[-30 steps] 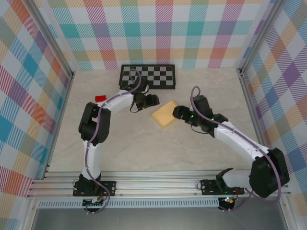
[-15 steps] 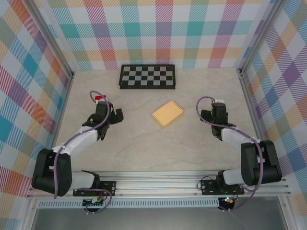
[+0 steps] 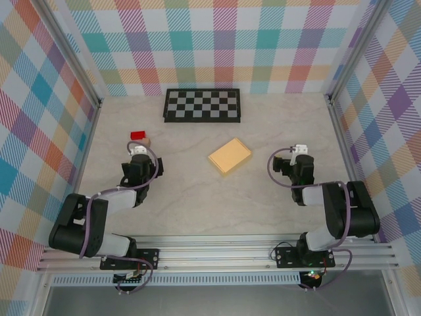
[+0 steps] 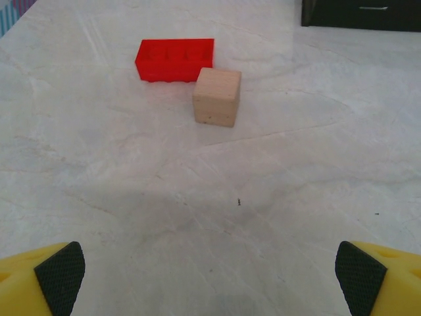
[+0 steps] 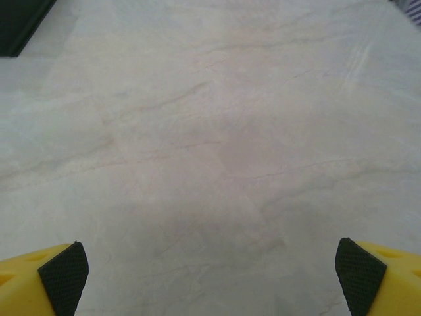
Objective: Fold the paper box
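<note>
We see bright, even, diffuse light. On the pale bench (image 4: 283, 164) a faint soft shadow lies just ahead of the fingers (image 4: 60, 276) in both wrist views; farther ahead the surface shows mild sheen and slight blur.

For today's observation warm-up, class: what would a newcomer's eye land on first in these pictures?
The tan paper box lies flat at the middle of the table. Behind it a black-and-white checkerboard sits by the back wall; at the left, a red brick with a wooden cube next to it.
</note>
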